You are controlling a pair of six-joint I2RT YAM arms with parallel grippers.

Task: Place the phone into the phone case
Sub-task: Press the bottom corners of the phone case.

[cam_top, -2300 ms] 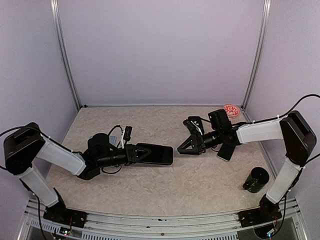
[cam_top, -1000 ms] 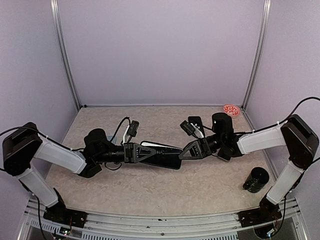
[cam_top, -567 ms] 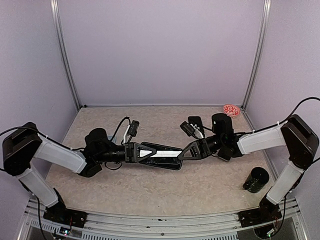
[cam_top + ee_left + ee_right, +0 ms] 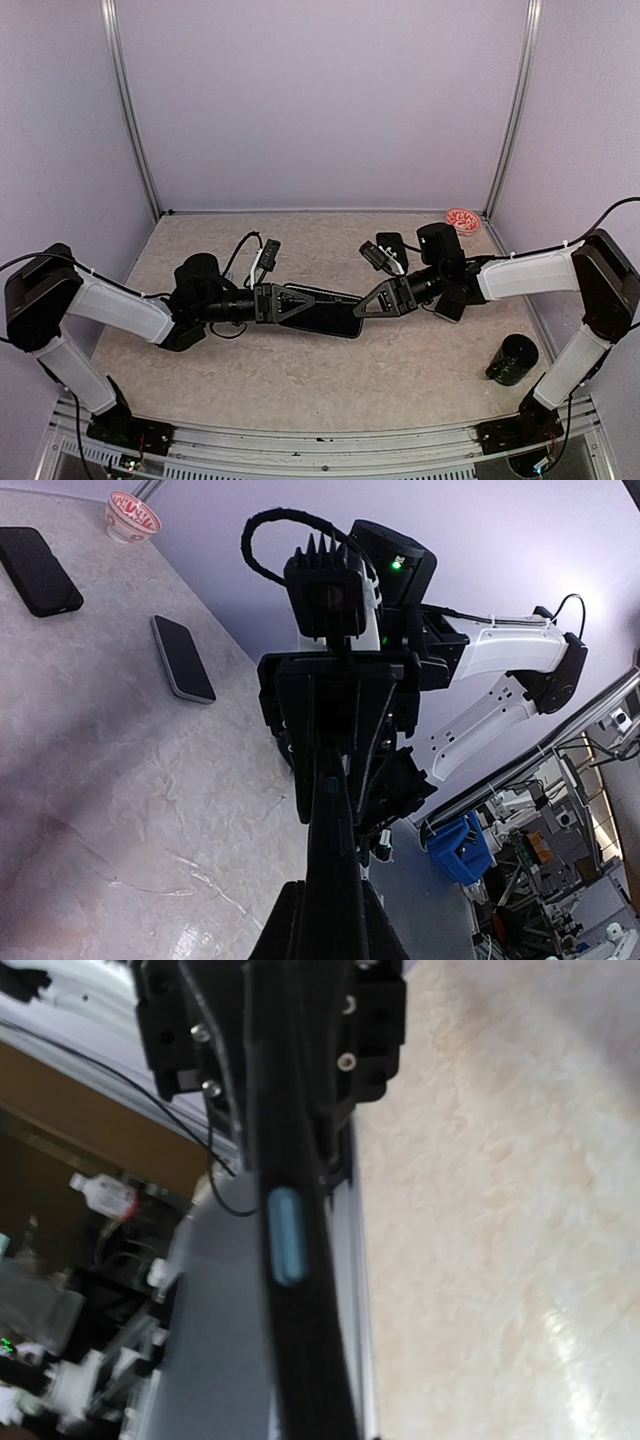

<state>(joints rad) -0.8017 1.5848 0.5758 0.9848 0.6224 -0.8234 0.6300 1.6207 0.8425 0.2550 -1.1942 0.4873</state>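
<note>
Midway across the worktop (image 4: 400,370), between my two arms, the phone case (image 4: 325,312) runs from 9 o'clock to 3 o'clock. My left fingers (image 4: 278,303) are pinched shut on its 9 o'clock end; my right fingers (image 4: 378,298) are slightly open and opening around its 3 o'clock end, so the two sets of tips face each other with the dark case bridging them. From either wrist I see it edge-on, a thin black line running straight out from between my fingers to the opposite ones; a pale blue side button shows on that edge from the right wrist. Whether anything sits inside it I cannot tell, but it clears the worktop. Off at 1 o'clock a red-and-white bowl (image 4: 463,220) sits in the far corner; at 4 o'clock stands a black cylinder (image 4: 513,360). A grey-edged slab (image 4: 183,658) and a black slab (image 4: 38,570) lie flat on the worktop, well apart from my fingers.
</note>
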